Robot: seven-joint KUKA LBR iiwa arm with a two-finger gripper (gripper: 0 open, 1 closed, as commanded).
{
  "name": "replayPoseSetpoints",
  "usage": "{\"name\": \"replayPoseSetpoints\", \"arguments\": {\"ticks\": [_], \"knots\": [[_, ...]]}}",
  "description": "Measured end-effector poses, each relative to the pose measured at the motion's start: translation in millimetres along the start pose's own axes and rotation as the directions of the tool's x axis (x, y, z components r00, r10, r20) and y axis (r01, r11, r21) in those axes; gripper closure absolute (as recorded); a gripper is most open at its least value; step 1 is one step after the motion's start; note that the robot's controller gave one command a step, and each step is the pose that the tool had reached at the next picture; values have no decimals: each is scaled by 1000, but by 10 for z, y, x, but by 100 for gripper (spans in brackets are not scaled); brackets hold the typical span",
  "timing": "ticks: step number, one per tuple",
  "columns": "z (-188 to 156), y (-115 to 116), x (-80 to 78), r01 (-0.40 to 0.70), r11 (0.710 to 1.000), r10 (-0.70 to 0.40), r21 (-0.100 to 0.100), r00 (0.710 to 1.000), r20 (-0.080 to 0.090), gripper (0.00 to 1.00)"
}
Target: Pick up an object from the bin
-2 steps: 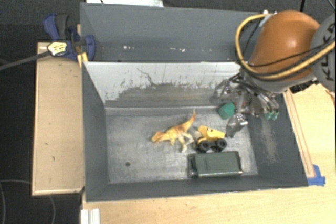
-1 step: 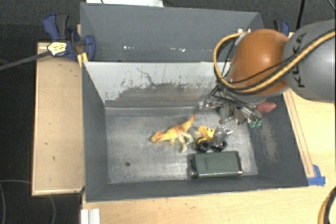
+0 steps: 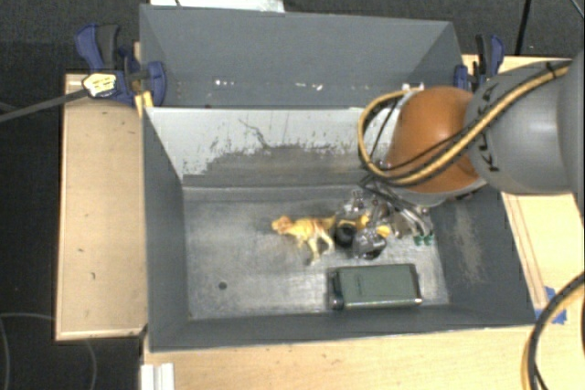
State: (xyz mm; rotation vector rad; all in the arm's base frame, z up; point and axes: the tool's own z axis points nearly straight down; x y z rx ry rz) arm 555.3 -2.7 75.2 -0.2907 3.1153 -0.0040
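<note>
Bin (image 3: pixel 302 59) is sparse: three items on the floor, all centre to right. Yellow four-legged toy animal (image 3: pixel 306 231) lies mid-floor, head apparently to the left. Dark flat device (image 3: pixel 375 285) with a grey screen lies near the front wall, right of the toy animal and apart from it. Arm enters from the right, its orange cover (image 3: pixel 437 137) above the far-right floor. End effector (image 3: pixel 368 231) sits low at the toy animal's right end, over a small black-and-yellow clump (image 3: pixel 347 236) that I cannot identify. Apart or together: cannot tell, the wrist hides it. Nothing seen clamped. Judgement: the low posture suits a grasp of the toy animal or the clump; which one is unclear. The loose spacing should leave room to close without catching the device.
</note>
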Motion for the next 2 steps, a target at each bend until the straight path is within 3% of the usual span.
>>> {"name": "replayPoseSetpoints", "arguments": {"ticks": [1,2], "knots": [[0,0,0,0,1000,0,0,1000,0,100],[-1462,-201,-120,-35,999,35,-3,999,-8,100]]}}
